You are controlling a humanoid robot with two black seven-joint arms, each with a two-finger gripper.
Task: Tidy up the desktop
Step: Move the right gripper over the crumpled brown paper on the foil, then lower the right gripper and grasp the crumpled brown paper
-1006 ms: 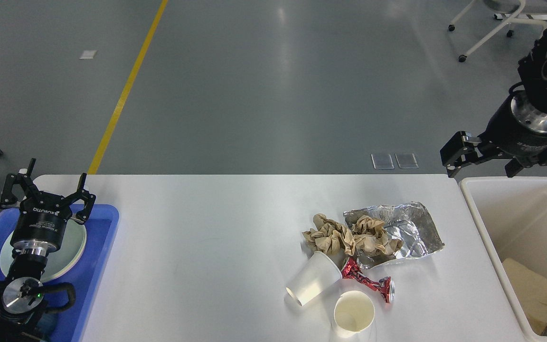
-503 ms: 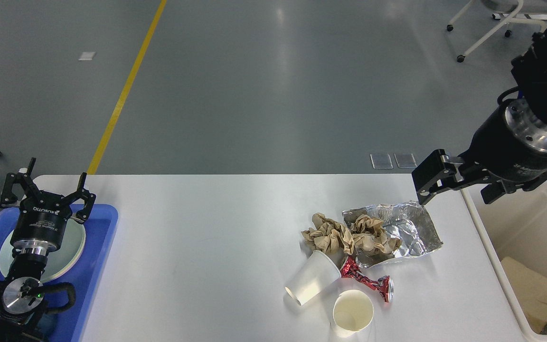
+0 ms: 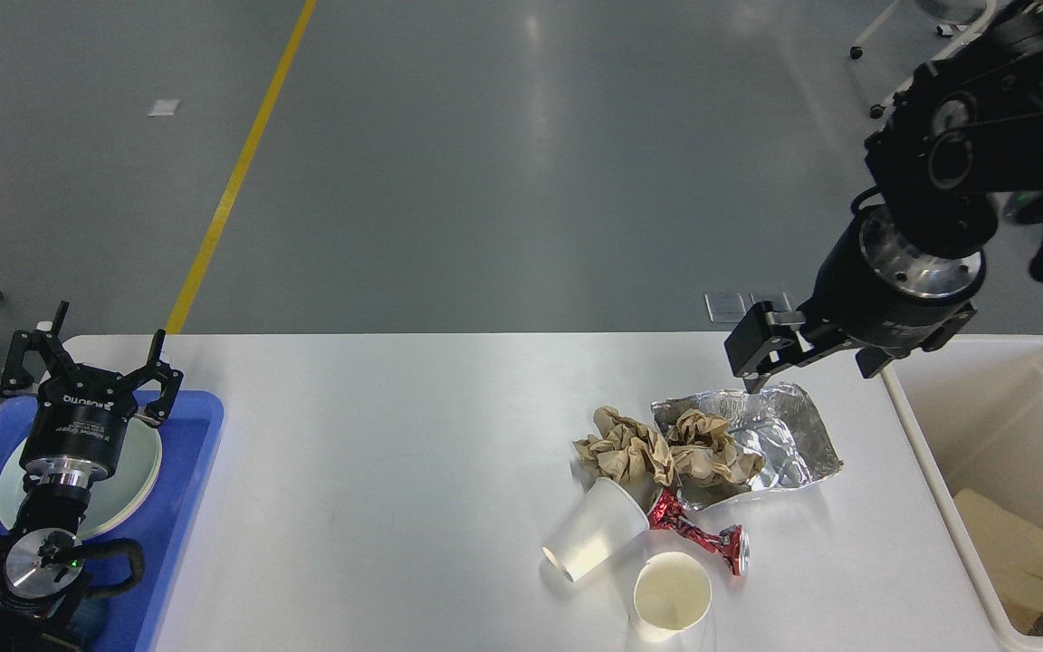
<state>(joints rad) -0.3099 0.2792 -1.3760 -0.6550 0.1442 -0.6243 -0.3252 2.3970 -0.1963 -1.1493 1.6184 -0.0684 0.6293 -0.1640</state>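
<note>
My right hand point(image 3: 761, 358) is hanging above the surface point(image 3: 413, 471), just over the far edge of the foil sheet point(image 3: 779, 435), not touching it. It's showing dark and side-on, so I can't tell whether its fingers are spread or closed.

My left hand point(image 3: 87, 367) is sitting over the far edge of the blue tray point(image 3: 186, 507), fingers spread wide, gripping nothing.

Taking the foil sheet as landmark: the crumpled brown paper point(image 3: 662, 448) is lying on its left part and spilling off to the left. The crushed red can point(image 3: 703, 539) is lying just in front of it. A tipped white cup point(image 3: 594, 541) is lying in front-left of it, mouth toward the brown paper. An upright paper cup point(image 3: 671, 598) is standing further to the front, near the surface's front edge, just beside the can.

Room: the surface is running bare from the left of the foil clutter over to the blue tray. To the right of the foil, only a narrow bare strip is separating it from the surface's right edge.

Containers: the cream bin point(image 3: 920, 426) is sitting right of the foil, against the surface's right edge, holding tan folded material point(image 3: 1015, 557). The blue tray is holding a pale round plate point(image 3: 123, 480), partly hidden by my left arm.
</note>
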